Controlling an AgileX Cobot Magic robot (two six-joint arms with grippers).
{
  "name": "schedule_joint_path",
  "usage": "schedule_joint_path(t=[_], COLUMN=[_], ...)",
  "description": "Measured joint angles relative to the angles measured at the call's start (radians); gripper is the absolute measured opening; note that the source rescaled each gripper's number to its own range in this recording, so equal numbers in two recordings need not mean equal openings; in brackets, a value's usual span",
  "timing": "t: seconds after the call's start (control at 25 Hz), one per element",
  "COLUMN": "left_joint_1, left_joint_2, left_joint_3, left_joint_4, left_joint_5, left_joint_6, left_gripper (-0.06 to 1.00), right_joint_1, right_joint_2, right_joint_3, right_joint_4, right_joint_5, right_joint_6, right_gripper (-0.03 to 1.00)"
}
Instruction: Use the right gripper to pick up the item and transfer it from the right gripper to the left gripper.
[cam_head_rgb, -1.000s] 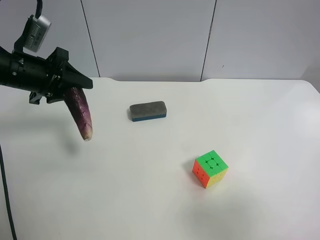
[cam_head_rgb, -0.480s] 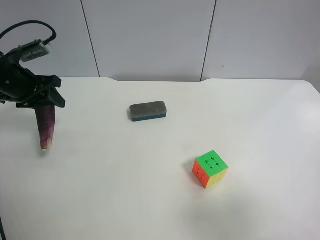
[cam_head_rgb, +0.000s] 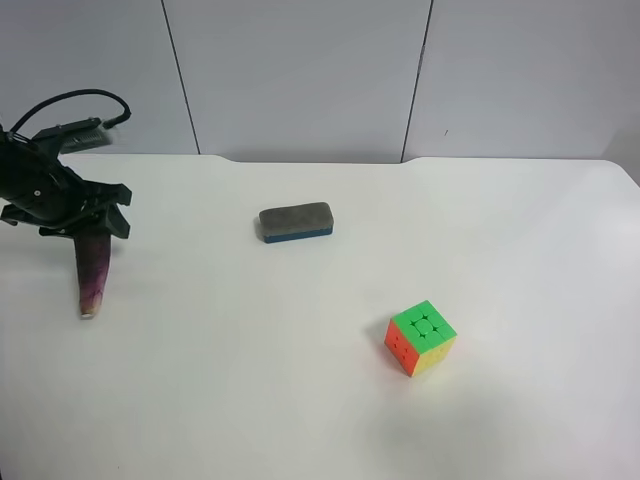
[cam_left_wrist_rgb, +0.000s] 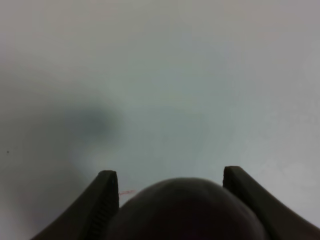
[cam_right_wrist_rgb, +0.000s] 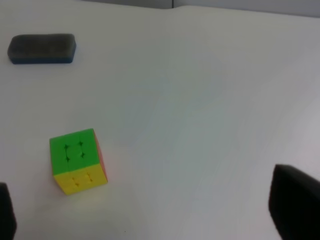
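Observation:
The dark purple eggplant (cam_head_rgb: 94, 270) hangs nearly upright, pale tip down, at the far left of the exterior high view. The left gripper (cam_head_rgb: 85, 225) is shut on its upper end. I cannot tell whether the tip touches the table. In the left wrist view the eggplant (cam_left_wrist_rgb: 185, 210) fills the space between the two black fingers (cam_left_wrist_rgb: 102, 200) of the left gripper (cam_left_wrist_rgb: 172, 200). The right gripper (cam_right_wrist_rgb: 150, 210) is open and empty, with only a finger (cam_right_wrist_rgb: 295, 205) at each edge of the right wrist view. It does not show in the exterior high view.
A grey eraser block (cam_head_rgb: 296, 221) lies at the table's middle back, also in the right wrist view (cam_right_wrist_rgb: 42, 48). A multicoloured puzzle cube (cam_head_rgb: 420, 337) sits right of centre, and shows ahead of the right gripper (cam_right_wrist_rgb: 77, 161). The white table (cam_head_rgb: 300, 400) ends at a grey back wall.
The left arm has swung left and down with the eggplant, which now hangs more upright and lower. The eraser and the cube have not moved.

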Motion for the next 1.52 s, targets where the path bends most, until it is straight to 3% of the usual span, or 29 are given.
schedule_joint_path(t=[0.48,0.56,0.68,0.8,1.52], left_joint_1=[0.000,0.000,0.000,0.000,0.000], left_joint_2=[0.028,0.028,0.028,0.028,0.037], left_joint_3=[-0.001,-0.001,-0.001,-0.001,-0.001], left_joint_4=[-0.010,-0.012,-0.036,-0.048,-0.053], left_joint_5=[-0.029,-0.031,-0.040,-0.045,-0.042], left_joint_6=[0.027,0.026,0.023,0.022,0.022], left_gripper=[0.01,0.17,0.64,0.86,0.91], right_joint_1=[0.000,0.000,0.000,0.000,0.000], right_joint_2=[0.000,0.000,0.000,0.000,0.000], right_joint_3=[0.000,0.000,0.000,0.000,0.000], right_joint_4=[0.000,0.000,0.000,0.000,0.000], right_joint_5=[0.000,0.000,0.000,0.000,0.000], right_joint_6=[0.000,0.000,0.000,0.000,0.000], right_gripper=[1.00,1.00,1.00,1.00,1.00])
